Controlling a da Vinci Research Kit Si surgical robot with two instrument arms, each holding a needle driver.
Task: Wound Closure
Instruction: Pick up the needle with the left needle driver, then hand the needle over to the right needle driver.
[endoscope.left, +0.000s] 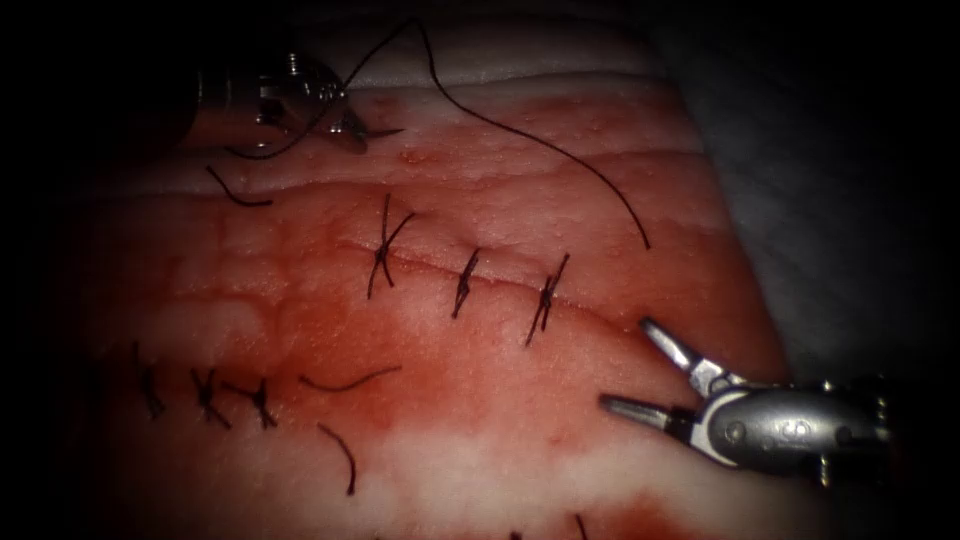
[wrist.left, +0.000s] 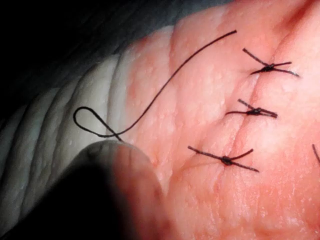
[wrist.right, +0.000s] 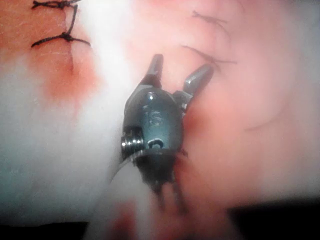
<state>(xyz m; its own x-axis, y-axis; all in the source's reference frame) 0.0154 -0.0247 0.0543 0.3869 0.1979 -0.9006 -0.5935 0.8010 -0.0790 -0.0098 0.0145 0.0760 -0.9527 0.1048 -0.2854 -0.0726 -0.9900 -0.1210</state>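
Pork-belly tissue, pale and fatty with a wet red fluid across its middle, lies under both tools. Its cut runs slantwise through the centre of the endoscope view, crossed by three tied stitches of dark thread. A second row of dark stitches sits lower on the left, and short cut ends of thread lie loose on the surface near it.

The left gripper, far left of the cut, is clamped on the curved needle, which trails a long dark strand of thread. That strand loops up, then arcs over the tissue to a free end on the right side of the cut. I can make out the curved needle's tip at the left gripper's jaws.

The right gripper hangs with its jaws apart and empty, just right of the last stitch; the right wrist view shows it spread above the tissue.

By my judgement the tissue is soft, slick and easily torn, so any hold belongs on a firm edge beside the cut. The thread looks light and limp, likely to slip unless gripped squarely away from its free tip.

No container is present.
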